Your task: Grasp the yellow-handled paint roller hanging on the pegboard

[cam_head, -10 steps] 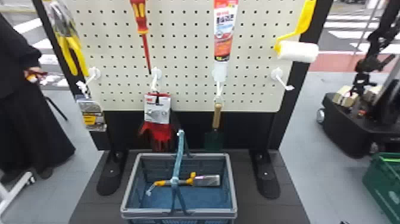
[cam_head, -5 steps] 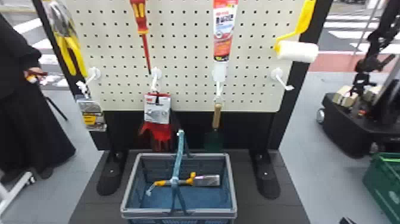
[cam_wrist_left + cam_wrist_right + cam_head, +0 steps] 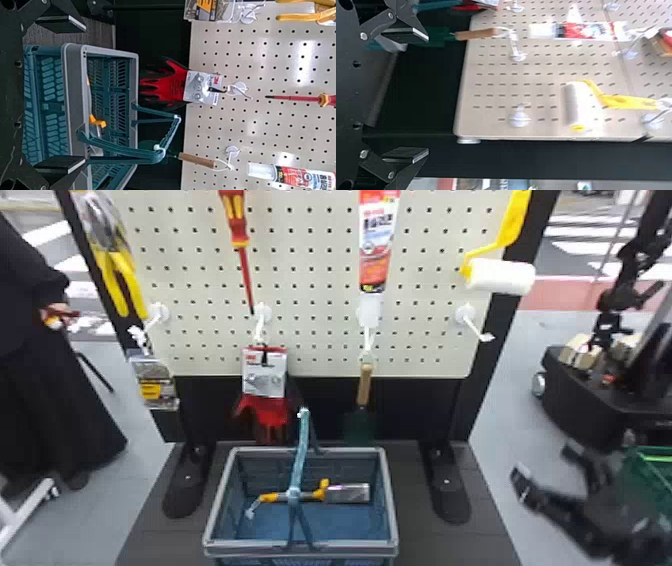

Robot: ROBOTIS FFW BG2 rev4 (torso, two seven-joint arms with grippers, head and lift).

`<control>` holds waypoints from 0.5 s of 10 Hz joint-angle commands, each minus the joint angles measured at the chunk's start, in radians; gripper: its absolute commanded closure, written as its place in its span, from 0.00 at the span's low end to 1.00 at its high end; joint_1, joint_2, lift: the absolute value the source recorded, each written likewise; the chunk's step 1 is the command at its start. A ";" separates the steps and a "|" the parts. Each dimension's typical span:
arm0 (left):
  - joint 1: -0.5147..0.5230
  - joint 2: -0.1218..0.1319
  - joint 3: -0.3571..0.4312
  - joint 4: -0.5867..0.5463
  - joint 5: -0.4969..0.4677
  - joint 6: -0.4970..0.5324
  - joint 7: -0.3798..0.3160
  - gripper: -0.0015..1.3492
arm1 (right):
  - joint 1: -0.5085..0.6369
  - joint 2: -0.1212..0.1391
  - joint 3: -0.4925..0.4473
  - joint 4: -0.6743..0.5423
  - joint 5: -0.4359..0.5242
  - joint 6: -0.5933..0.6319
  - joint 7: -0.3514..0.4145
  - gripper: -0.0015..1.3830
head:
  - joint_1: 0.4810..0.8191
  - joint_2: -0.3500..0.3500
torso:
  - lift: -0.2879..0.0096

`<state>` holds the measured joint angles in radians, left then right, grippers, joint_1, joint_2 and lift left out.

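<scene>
Up at the far right corner of the pegboard (image 3: 310, 280) hangs the paint roller (image 3: 497, 276), yellow handle on top, white sleeve below, just above a bare white hook (image 3: 467, 315), nothing touching it. Grasp not begun, by my read. The right gripper (image 3: 425, 95) has its fingers wide apart with nothing between them and faces the board, roller ahead and well apart from it. In the head view the right arm (image 3: 575, 515) sits low at near right, blurred. The left gripper (image 3: 81, 93) is also spread and empty, with the basket (image 3: 215, 510) just ahead of it, looks idle. Left to do: come up to the roller, get the fingers around the yellow handle, clamp. Other things on the board: yellow pliers (image 3: 117, 275) far left, red screwdriver (image 3: 240, 235), tube (image 3: 377, 240), lower down red gloves (image 3: 265, 410) and a wood-handled tool (image 3: 364, 385). The basket stands on a dark platform (image 3: 430, 547) at the foot of the board, carry handle up, a yellow-gripped tool (image 3: 310, 494) inside. Grey floor (image 3: 500, 415) either side, green crate (image 3: 650, 480) at near right, black cart (image 3: 600, 400) beyond it
</scene>
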<state>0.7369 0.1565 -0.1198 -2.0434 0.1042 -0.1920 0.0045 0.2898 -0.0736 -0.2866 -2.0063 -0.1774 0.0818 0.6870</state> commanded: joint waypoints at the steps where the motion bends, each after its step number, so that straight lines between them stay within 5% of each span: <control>1: -0.006 0.003 -0.003 0.000 0.003 0.009 -0.006 0.11 | -0.130 -0.009 -0.082 -0.057 0.065 0.099 0.069 0.21 | 0.20 0.50 | 0.63; 2: -0.019 0.009 -0.009 0.000 0.002 0.017 -0.009 0.11 | -0.221 -0.015 -0.125 -0.037 0.081 0.144 0.124 0.21 | 0.20 0.50 | 0.63; 5: -0.058 0.034 -0.037 0.015 0.020 0.023 -0.009 0.11 | -0.410 -0.117 -0.129 0.056 0.039 0.200 0.149 0.21 | 0.20 0.50 | 0.63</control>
<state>0.6873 0.1847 -0.1504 -2.0304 0.1202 -0.1696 -0.0046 -0.0837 -0.1709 -0.4179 -1.9732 -0.1228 0.2741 0.8363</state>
